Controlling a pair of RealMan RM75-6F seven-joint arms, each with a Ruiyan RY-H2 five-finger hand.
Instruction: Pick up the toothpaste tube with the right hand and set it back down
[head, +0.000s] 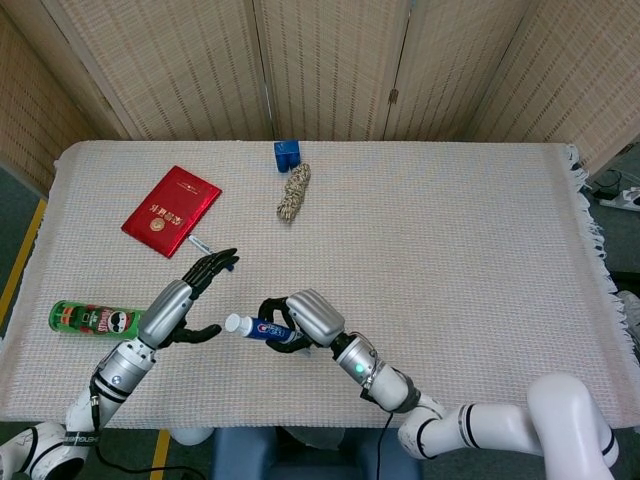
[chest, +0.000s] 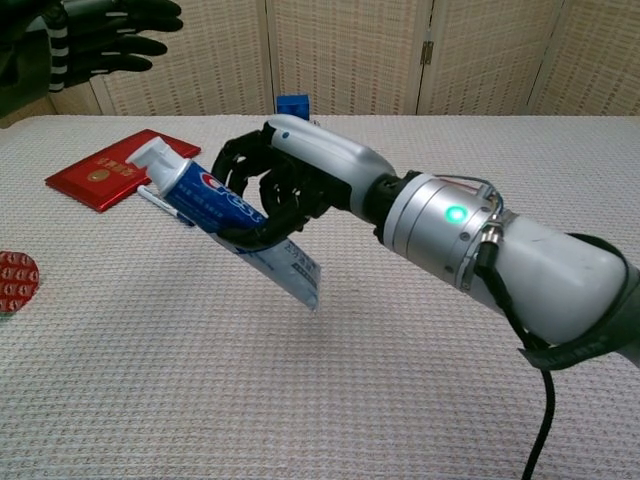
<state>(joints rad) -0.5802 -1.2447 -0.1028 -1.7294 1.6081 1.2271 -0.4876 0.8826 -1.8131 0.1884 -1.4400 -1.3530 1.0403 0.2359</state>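
Chest view: right hand (chest: 290, 185) clamped on toothpaste tube (chest: 215, 200), off table; left hand (head: 190, 300) fingers apart

- The place reads as a robot test or recording set, staged rather than lived in.
- A table (head: 480, 230) covered by a woven cream cloth stands before folding woven screens (head: 330, 70) that shut off the background.
- Unrelated household items lie scattered on it: a red booklet (head: 171, 210), a marker pen (head: 200, 245), a green snack can (head: 90, 319), a blue box (head: 287, 154), a rope bundle (head: 294, 192).
- Yellow floor tape (head: 20, 265) and a power strip (head: 625, 199) edge the table.
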